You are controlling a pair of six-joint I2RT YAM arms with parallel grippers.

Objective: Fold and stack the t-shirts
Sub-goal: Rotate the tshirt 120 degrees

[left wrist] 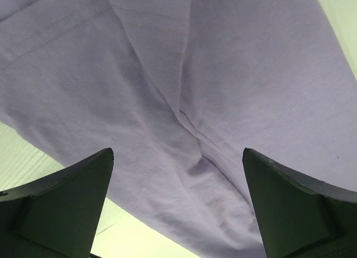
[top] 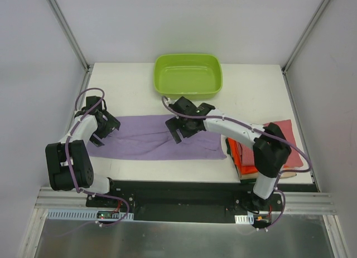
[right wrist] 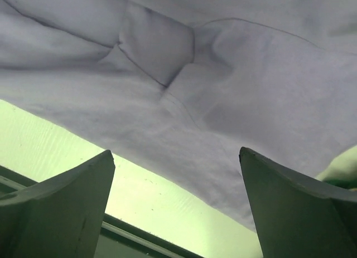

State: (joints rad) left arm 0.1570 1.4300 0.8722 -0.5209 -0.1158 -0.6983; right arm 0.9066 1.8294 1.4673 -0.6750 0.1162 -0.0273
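Right wrist view shows your right pincer (right wrist: pixel 175 157), jaws apart, close over a wrinkled fold of the lilac t-shirt (right wrist: pixel 223 85), which is spread on the counter (right wrist: pixel 139 185) beneath it. The left pincer (left wrist: pixel 178 157) gapes likewise over the other end. Close unevenly and you could snag one layer, dragging the fold crooked.

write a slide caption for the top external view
Both open, left end effector and right end effector over a lilac t-shirt; green tub behind
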